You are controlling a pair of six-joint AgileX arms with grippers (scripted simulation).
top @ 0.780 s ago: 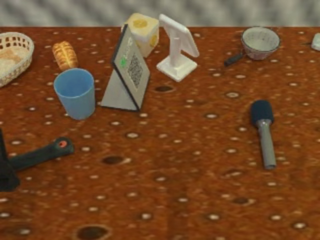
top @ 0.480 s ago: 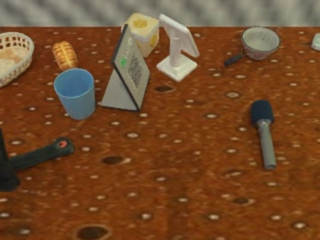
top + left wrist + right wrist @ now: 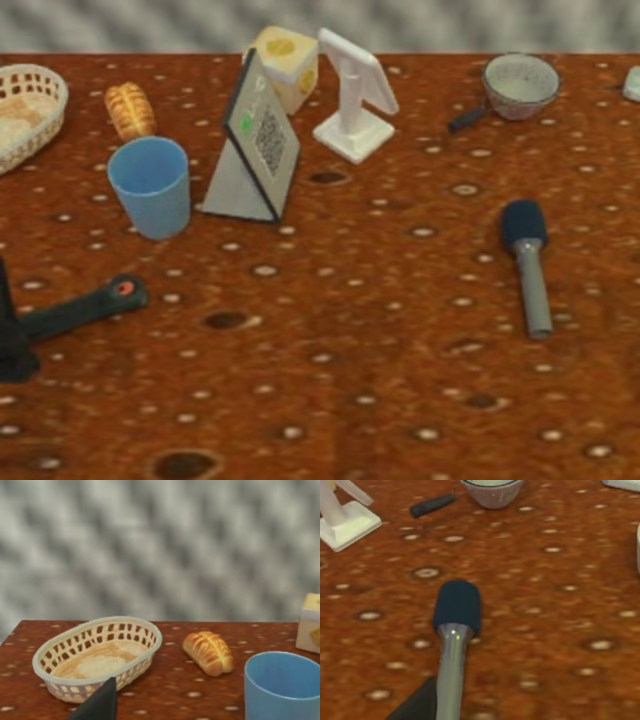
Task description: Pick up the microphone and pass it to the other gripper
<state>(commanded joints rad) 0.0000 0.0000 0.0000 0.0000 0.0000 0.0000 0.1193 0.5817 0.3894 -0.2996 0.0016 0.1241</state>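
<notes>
Black and only partly in view, the left gripper [image 3: 12,340] sits at the table's [image 3: 340,400] left edge beside a black handle with an orange dot [image 3: 85,305], and whether its fingers are spread or closed cannot be told. Going rightward, a wicker basket [image 3: 30,105] shows nothing inside, a bread roll [image 3: 130,110] lies beside it, and a blue cup [image 3: 152,185] stands upright. Right of centre, the microphone [image 3: 527,265] lies flat with its dark head toward the far edge, well apart from a small pan [image 3: 518,85]; the right gripper shows only as a dark tip in its wrist view, its opening impossible to judge.
</notes>
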